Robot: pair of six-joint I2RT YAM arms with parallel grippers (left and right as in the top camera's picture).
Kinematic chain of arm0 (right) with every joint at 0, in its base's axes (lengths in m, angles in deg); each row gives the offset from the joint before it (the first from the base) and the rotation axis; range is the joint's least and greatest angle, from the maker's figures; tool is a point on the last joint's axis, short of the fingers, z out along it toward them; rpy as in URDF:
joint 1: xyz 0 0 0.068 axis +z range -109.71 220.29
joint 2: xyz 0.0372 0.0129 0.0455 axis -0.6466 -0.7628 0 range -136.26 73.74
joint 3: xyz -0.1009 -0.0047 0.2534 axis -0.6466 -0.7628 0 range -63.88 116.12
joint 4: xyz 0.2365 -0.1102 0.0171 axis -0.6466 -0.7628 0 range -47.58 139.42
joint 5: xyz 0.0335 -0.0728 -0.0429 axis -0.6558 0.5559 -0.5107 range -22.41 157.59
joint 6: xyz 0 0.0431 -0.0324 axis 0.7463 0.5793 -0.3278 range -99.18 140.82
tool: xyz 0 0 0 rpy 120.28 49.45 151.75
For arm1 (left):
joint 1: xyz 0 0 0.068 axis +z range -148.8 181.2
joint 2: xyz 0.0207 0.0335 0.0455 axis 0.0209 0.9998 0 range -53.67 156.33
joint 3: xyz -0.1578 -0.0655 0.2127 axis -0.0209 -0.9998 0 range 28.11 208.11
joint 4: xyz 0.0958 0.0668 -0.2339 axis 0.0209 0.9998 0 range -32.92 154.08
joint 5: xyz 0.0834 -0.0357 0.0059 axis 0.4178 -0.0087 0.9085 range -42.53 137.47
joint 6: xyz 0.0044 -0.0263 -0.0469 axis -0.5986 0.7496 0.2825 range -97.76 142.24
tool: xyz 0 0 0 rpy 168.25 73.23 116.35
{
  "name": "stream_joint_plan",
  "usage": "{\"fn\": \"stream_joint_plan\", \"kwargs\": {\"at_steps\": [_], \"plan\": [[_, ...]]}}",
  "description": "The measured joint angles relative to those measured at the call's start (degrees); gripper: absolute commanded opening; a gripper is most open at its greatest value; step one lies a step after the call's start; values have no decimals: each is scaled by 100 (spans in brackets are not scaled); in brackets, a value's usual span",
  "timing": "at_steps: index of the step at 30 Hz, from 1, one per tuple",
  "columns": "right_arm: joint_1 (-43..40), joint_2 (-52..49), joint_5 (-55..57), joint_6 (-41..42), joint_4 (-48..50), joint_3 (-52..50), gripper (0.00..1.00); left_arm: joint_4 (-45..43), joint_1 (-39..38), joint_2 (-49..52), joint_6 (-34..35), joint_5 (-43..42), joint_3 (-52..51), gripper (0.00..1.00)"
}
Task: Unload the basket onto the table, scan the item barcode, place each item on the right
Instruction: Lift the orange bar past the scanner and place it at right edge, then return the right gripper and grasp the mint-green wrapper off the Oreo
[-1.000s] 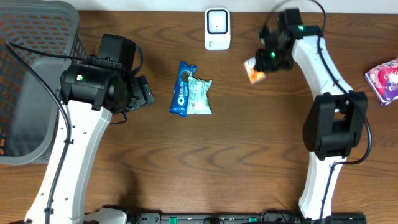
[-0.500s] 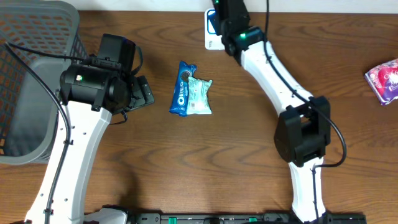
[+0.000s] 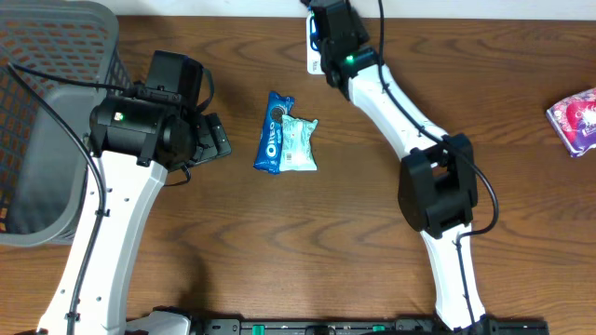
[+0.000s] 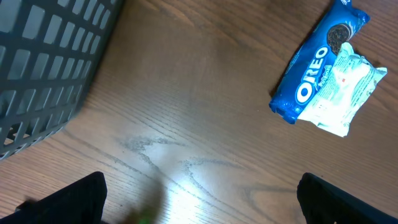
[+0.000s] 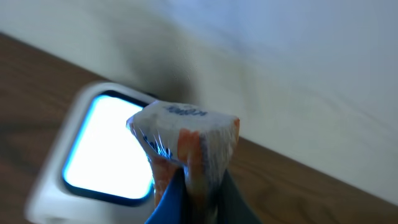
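Observation:
My right gripper [image 5: 198,190] is shut on a small orange-and-white snack packet [image 5: 186,134]. It holds the packet upright, right in front of the white barcode scanner [image 5: 74,180], whose window [image 5: 106,149] glows bright. From overhead, the right gripper [image 3: 328,26] covers most of the scanner [image 3: 315,63] at the table's back edge, and the packet is hidden under it. My left gripper [image 4: 202,208] hangs open above bare wood, nothing between its fingers [image 4: 68,199].
A blue Oreo pack [image 3: 272,132] and a pale green-white packet [image 3: 300,144] lie side by side mid-table, right of the left gripper [image 3: 216,140]. A grey mesh basket [image 3: 47,121] fills the left edge. A pink packet [image 3: 575,119] lies far right.
My right arm swung left with the snack packet, from the right of the scanner to directly over it. The left arm has not moved.

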Motion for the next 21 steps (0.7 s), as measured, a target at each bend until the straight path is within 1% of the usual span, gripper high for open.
{"fn": "stream_joint_plan", "kwargs": {"at_steps": [3, 4, 6, 10, 11, 12, 14, 15, 16, 17, 18, 20, 21], "plan": [[-197, 13, 271, 173, -800, 387, 1, 2, 0, 0, 0, 0, 0, 98], [-378, 55, 350, 328, -1165, 485, 1, 2, 0, 0, 0, -2, 0, 98], [-654, 101, 400, 527, -1576, 573, 1, 0, 0, 0, 0, 0, 0, 98], [-1735, 199, 520, 1043, -2885, 645, 1, 2, 0, 0, 0, -2, 0, 98], [-1899, 199, 538, 1099, -3010, 645, 1, 0, 0, 0, 0, 0, 0, 98], [-2271, 199, 529, 1207, -3287, 638, 1, 0, 0, 0, 0, 0, 0, 98], [-2684, 199, 501, 1296, -3484, 616, 1, 0, 0, 0, 0, -2, 0, 98], [-3038, 201, 479, 1362, -3554, 564, 4, 2, 0, 0, 0, 0, 0, 98], [-3283, 201, 442, 1403, -3543, 472, 21, 2, 0, 0, 0, -2, 0, 98], [-3390, 210, 391, 1414, -3541, 407, 50, 2, 0, 0, 0, 0, 0, 98], [-3532, 210, 291, 1456, -3512, 313, 71, 2, 0, 0, 0, 0, 0, 98], [-3775, 210, 79, 1482, -3506, 170, 97, 2, 0, 0, 0, 0, 0, 98], [-3917, 210, -79, 1493, -3515, 92, 99, 2, 0, 0, 0, 0, 0, 98]]}}
